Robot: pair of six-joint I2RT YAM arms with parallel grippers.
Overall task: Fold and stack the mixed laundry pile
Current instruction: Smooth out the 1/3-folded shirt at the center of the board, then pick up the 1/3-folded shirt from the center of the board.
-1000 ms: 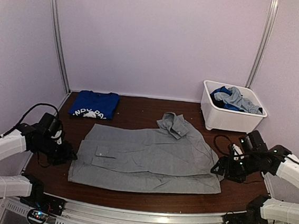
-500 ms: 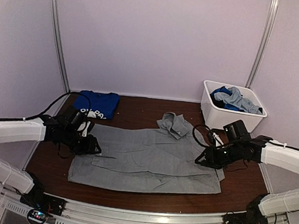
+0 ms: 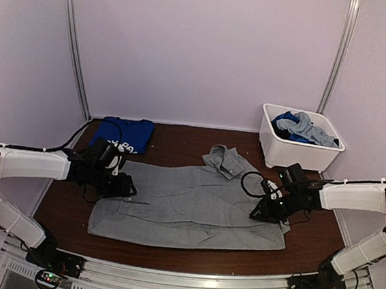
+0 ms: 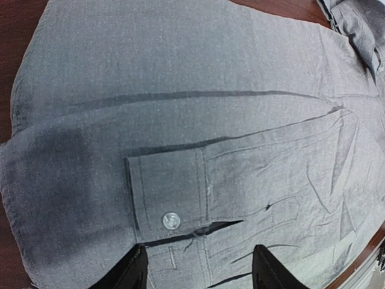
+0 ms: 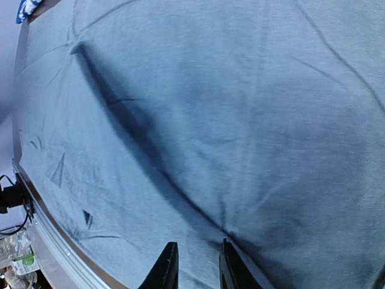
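The left pincer [image 4: 200, 253] is hovering open over the grey shirt's [image 3: 194, 199] nine o'clock side. The right pincer [image 5: 197, 247] is sitting over its three o'clock side, jaws narrow; I cannot tell whether it is gripping.

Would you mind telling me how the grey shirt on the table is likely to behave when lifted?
The grey shirt probably droops limply: it lies flat with soft creases. Its thin cloth looks light. The folded-in sleeve may slide loose.

The grey shirt [image 4: 180, 90] under the left fingers [image 4: 135, 274] was matt woven cloth, finely textured and creased; the cuff button [image 4: 171, 220] just ahead of them looked like glossy, pale plastic. The tabletop [image 3: 179, 143] was dark, faintly shiny wood; the bin [image 3: 294, 154] smooth white plastic.
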